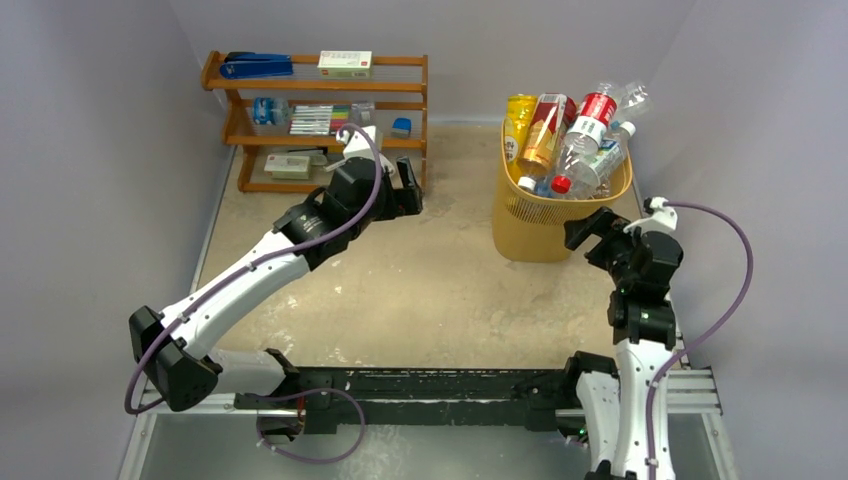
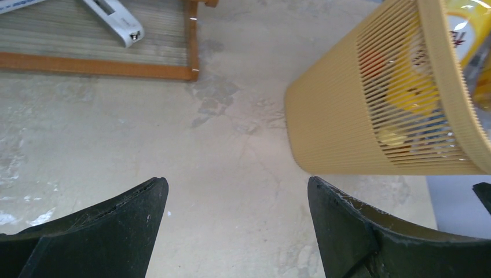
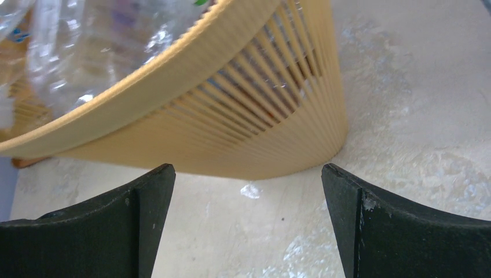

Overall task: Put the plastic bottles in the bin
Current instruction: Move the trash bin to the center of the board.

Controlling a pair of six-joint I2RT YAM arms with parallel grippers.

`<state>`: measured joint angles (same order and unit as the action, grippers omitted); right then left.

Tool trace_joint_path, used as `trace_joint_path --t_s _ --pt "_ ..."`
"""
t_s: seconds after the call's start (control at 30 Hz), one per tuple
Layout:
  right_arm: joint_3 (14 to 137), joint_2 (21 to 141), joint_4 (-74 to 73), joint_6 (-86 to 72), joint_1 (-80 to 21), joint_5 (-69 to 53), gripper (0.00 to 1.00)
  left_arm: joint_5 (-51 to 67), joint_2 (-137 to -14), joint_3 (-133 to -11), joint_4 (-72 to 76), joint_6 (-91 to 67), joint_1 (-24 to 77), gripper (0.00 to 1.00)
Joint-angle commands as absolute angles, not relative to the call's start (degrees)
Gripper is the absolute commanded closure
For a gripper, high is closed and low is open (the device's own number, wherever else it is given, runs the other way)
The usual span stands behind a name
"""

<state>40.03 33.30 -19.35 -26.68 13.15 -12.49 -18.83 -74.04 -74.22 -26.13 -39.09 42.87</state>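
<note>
Currently the small clear, yellow and amber plastic bottles (image 1: 575,140) lie heaped in the tall translucent yellow-orange slatted bin (image 1: 535,228), several above its rim. Left fingers (image 2: 116,231) and right fingers (image 3: 399,231) stand wide apart, empty. Bottles appear light, thin-walled, slippery: grip mid-body, gently.

Wooden rack (image 1: 300,86): far left corner of tabletop (image 1: 430,290), close to the back wall. Top shelf: blue stapler (image 1: 257,66) at left end, white box (image 1: 345,63) toward the right. Middle shelf: row of marker pens (image 1: 318,119), small blue item (image 1: 401,127) at right end. Bottom shelf: flat pale box (image 1: 288,165). Tabletop beige, mottled, with worn patches.
</note>
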Motion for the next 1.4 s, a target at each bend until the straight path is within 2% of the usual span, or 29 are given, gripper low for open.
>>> trace_joint_path --t_s 0.0,0.23,0.5,0.83,1.07,1.37 --pt "35.72 35.62 -7.20 -27.14 13.05 -7.95 0.00 -24.13 -72.84 -73.02 -22.03 -37.10 42.38 0.09" --pt "27.31 38.04 3.01 -28.35 13.03 -8.50 0.00 -27.19 -69.60 -67.86 -18.08 -35.98 41.47 0.09" --pt "23.31 44.24 13.64 -28.29 13.04 -9.42 0.00 -28.10 -68.70 -65.23 -18.28 -35.91 37.60 0.09" --pt "23.35 54.86 23.92 -27.73 13.01 -10.30 0.00 -28.88 -66.77 -59.85 -16.39 -33.85 29.12 0.09" --pt "24.40 61.56 29.25 -26.93 12.48 -10.89 0.00 -25.33 -67.37 -53.62 -11.42 -32.85 21.16 0.09" --pt "27.30 70.12 34.12 -25.68 4.95 -5.61 0.00 -20.67 -70.94 -45.65 -1.75 -29.00 10.99 0.09"
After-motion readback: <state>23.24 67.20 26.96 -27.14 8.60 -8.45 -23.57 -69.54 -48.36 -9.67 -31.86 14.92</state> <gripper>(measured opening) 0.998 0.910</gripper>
